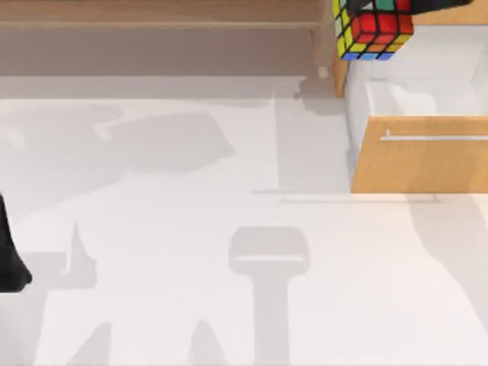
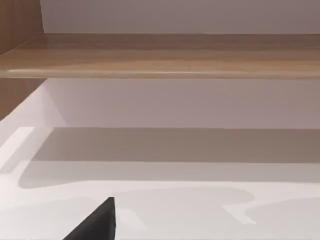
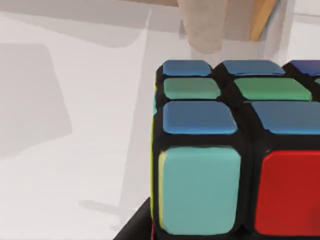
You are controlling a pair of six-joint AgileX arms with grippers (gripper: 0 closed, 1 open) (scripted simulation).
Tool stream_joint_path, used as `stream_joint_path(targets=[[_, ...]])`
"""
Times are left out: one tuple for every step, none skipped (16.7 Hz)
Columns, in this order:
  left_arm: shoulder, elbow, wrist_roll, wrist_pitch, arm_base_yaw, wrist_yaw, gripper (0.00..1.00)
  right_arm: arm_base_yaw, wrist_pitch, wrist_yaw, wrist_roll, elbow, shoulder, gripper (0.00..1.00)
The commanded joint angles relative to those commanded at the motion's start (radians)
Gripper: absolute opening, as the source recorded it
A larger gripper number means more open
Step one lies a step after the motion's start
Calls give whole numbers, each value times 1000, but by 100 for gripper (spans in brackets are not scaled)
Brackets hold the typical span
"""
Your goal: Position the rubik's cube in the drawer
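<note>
At top right of the bench, the cube (image 1: 371, 32) hangs over the open drawer's (image 1: 419, 164) white inside, held in the right jaws. Left arm (image 1: 11, 252) sits parked at left edge; its jaws' state cannot be told.

You see rubik's cube (image 1: 373, 30) at 1 o'clock: black grid, red, yellow, green, blue, orange stickers. Drawer (image 1: 419, 164) at 3 o'clock: light-brown wood front, silver bar handle (image 1: 435, 138), white inside. Tabletop (image 1: 191, 267): plain white.
</note>
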Motion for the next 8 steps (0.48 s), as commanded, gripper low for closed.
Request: stream_joint_path(targets=[[0,0,0,0,0,0,100,-38,-17,8,-12,-12,14,0],[0,0,0,0,0,0,100,-74,-31,16,-23,-25,32,0],[0,0,0,0,0,0,100,-107,-41,23,-35,-41,51,0],[0,0,0,0,0,0,100,-133,-47,29,-46,-59,76,0],[0,0,0,0,0,0,100,-155,-51,33,-56,-78,106,0],[0,0,0,0,0,0,100,-173,-53,37,-66,-97,140,0],[0,0,0,0,0,0,100,-186,-55,40,-74,-113,176,0],[0,0,0,0,0,0,100,-194,-58,42,-79,-124,202,0]])
